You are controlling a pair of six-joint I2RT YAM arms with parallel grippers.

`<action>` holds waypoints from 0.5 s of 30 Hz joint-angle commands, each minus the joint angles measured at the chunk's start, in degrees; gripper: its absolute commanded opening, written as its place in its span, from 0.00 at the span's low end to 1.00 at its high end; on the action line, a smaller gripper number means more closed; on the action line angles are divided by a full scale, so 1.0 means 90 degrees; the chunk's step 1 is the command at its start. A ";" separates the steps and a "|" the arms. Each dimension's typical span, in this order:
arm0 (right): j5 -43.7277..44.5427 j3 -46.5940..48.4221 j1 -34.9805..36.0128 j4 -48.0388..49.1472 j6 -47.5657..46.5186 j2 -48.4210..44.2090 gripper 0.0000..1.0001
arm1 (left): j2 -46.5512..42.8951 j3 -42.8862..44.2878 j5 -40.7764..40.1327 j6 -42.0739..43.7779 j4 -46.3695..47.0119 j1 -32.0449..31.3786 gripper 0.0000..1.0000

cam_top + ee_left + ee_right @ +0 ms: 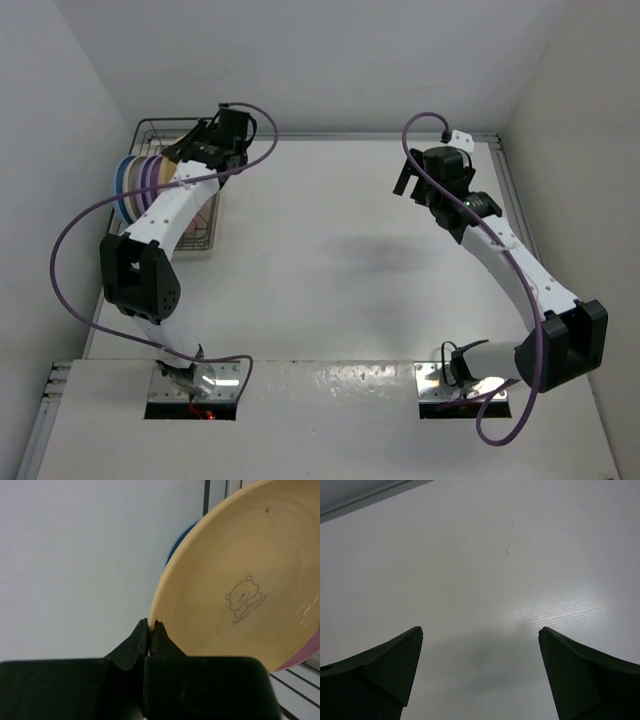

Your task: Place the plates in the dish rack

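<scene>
In the upper left of the overhead view you have the dish rack (150, 128), set against the left wall (60, 120). The plates (128, 190) stand on edge in it, a blue rim outermost on the left, then cream and purple. Your left arm (170, 215) lies diagonally across the rack's right half and hides much of it, so you cannot count the plates from above. Its purple cable (70, 240) loops out toward the left edge.

From the left wrist camera, the left gripper (150, 627) has its fingers closed on the rim of a plate. The tips pinch the lower left rim of the cream plate (240, 580), which bears a small bear print. The blue plate (177, 542) peeks out behind its upper left edge, and the pink plate (305, 656) shows under its lower right. Rack wires cross the upper right and lower right corners.

The middle of the table (350, 260) is bare white, with a faint shadow on it. On the right, your right arm (510, 265) reaches up toward the back wall, well apart from the rack. The right gripper (480, 630) is spread wide over the tabletop, holding nothing.
</scene>
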 commanded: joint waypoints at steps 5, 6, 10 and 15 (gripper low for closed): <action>0.0221 -0.0022 0.0034 0.0125 -0.0078 -0.0274 0.99 | -0.0363 0.0019 -0.0678 -0.2135 -0.0762 0.0553 0.00; 0.0220 -0.0031 0.0044 0.0125 -0.0078 -0.0264 0.99 | -0.0363 0.0019 -0.0834 -0.2349 -0.0820 0.0553 0.00; 0.0240 -0.0012 0.0044 0.0144 -0.0068 -0.0283 0.99 | -0.0159 -0.0312 -0.2102 -0.2761 -0.0821 0.0553 0.00; 0.0279 -0.0041 0.0034 0.0135 -0.0058 -0.0283 0.99 | -0.0158 -0.0577 -0.2350 -0.3093 -0.0879 0.0329 0.00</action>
